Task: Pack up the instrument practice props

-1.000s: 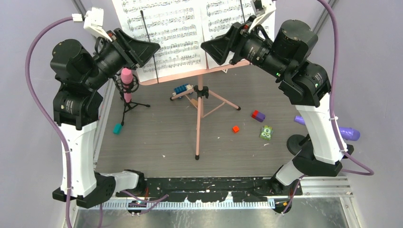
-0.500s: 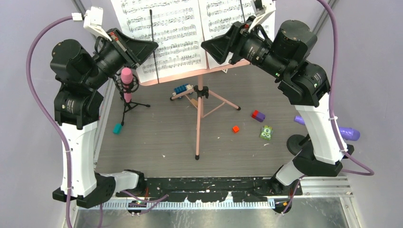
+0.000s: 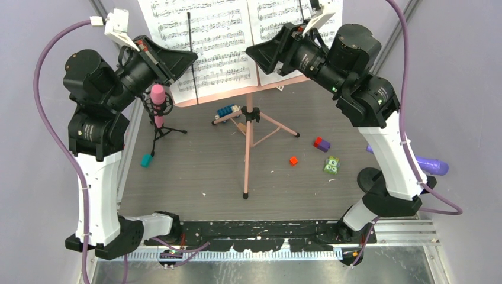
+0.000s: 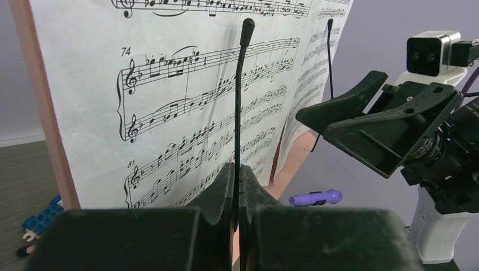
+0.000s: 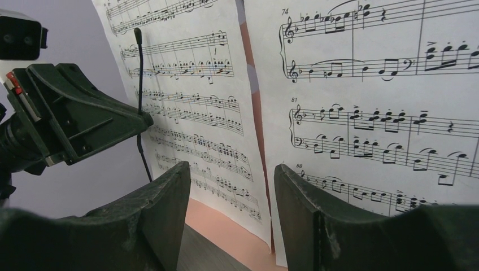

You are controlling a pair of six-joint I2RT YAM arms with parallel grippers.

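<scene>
The pink music rack (image 3: 246,160) stands at the middle of the tabletop's (image 3: 195,177) far edge, its three legs spread and one reaching well toward the near edge. Both arms rise to its desk from either side, their grippers near each other yet apart. The left gripper (image 3: 190,58) is clamped on the thin black page wire (image 4: 239,101) that lies over the left page (image 3: 219,35). The right gripper (image 5: 231,175) holds nothing, its jaws apart just in front of the right page (image 5: 384,113).

At the left edge the pink microphone (image 3: 157,97) sits upright in a black tripod mount (image 3: 158,129), with a teal block (image 3: 145,160) near its feet. At the right edge the purple microphone (image 3: 433,164) lies flat beside a black round mount base (image 3: 368,176), half hidden by the right arm. Three small blocks (image 3: 293,160) lie between the rack's legs and the right edge, well apart from the near leg.

Counted, there are two pages, two page wires, two microphones, two mounts, four blocks and one blue toy car (image 3: 226,112) just beside the rack's pole
</scene>
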